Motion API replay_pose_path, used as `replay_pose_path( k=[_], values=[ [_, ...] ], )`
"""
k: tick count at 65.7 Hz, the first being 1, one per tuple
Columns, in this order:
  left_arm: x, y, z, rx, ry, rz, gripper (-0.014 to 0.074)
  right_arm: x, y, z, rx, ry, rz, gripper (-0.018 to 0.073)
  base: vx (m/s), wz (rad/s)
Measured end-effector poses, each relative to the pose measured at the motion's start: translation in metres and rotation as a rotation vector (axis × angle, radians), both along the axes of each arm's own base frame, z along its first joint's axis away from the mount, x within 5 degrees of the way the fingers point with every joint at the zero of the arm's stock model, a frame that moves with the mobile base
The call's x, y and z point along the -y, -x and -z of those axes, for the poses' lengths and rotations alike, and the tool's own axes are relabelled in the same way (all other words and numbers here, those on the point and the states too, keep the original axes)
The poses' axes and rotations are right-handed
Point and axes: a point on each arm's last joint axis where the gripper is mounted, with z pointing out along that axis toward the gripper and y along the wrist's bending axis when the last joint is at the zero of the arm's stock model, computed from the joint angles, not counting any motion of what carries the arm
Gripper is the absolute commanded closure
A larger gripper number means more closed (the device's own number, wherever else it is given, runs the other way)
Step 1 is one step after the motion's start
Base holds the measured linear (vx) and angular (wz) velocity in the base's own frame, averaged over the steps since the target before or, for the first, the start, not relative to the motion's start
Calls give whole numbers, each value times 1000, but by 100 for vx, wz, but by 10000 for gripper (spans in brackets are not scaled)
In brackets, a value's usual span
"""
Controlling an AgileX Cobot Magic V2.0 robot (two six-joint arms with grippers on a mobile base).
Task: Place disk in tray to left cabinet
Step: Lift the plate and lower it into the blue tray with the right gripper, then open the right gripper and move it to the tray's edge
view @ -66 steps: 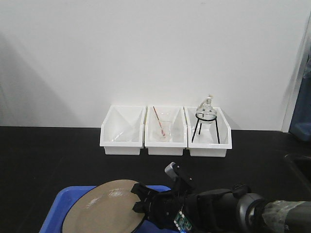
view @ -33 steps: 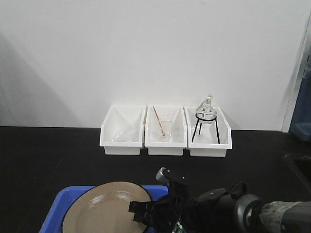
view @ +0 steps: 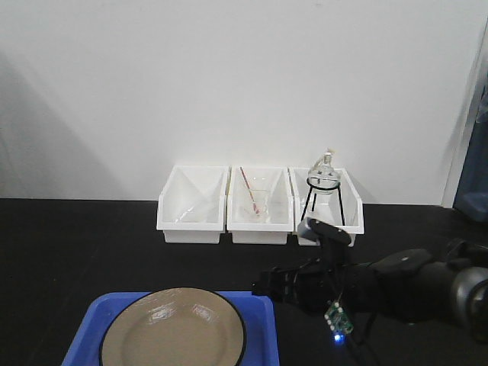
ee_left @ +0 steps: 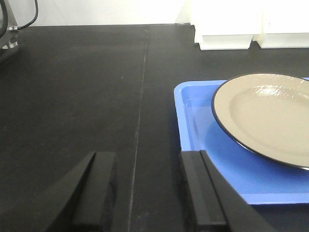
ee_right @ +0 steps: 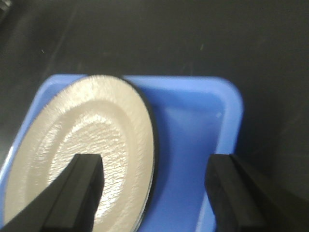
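Exterior front-facing view: the disk (view: 174,329) lies flat in the tray (view: 260,306), tan face up, with its black rim showing all round. It fills most of the tray, and blue shows only at the corners and along the right side. The tray sits on the black table (view: 76,244) at the near edge of the picture.

In the right wrist view the disk (ee_right: 82,145) takes up the left part of the tray (ee_right: 193,140), and the tray's floor on the other side is bare. The right gripper (ee_right: 153,162) hangs above them with its two black fingers (ee_right: 79,191) spread wide, gripping nothing. From the front, this right gripper (view: 263,285) is raised off the table just beside the tray's right rear corner, apart from the disk.

In the left wrist view the left gripper (ee_left: 147,154) is high over bare table, its fingers (ee_left: 99,186) apart and empty. The tray (ee_left: 193,108) lies near it to the right, with the disk (ee_left: 265,116) inside.

Further back, three white bins (view: 260,206) stand in a row against the white wall (view: 229,76), well apart from the tray. The middle bin holds a glass beaker (view: 255,204) with a red rod. The right bin holds a round flask (view: 322,175) on a black tripod stand (view: 320,204).
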Motion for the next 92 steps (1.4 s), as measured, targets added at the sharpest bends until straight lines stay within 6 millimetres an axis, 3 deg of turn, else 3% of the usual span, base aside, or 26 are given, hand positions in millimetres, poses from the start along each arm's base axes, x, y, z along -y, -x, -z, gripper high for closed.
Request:
replay_pose_path(
  k=[10, 22, 32, 48, 56, 70, 81, 92],
  values=[
    [0, -3, -1, -11, 0, 0, 167, 16, 10, -24, 24, 100, -31, 50, 0, 0],
    [0, -30, -26, -88, 2, 2, 167, 22, 22, -13, -143, 228, -17, 62, 0, 0],
    [-1, -76, -43, -214, 5, 4, 167, 20, 27, -7, -215, 288, 9, 74, 0, 0],
    [1, -158, -40, -428, 88, 4, 167, 19, 15, -14, -89, 238, 117, 87, 0, 0],
    [2, -200, -32, -529, 104, 14, 167, 19, 14, -15, -74, 230, 129, 87, 0, 0],
    [3, -251, -10, -630, 53, 75, 167, 19, 15, -14, -100, 224, 121, 87, 0, 0],
    [6, -276, 21, -705, 87, 92, 167, 13, 12, -2, -201, 245, 60, 87, 0, 0],
    [10, -286, 55, -798, 127, 125, 167, 4, -5, 13, -286, 257, 8, 87, 0, 0]
  ],
)
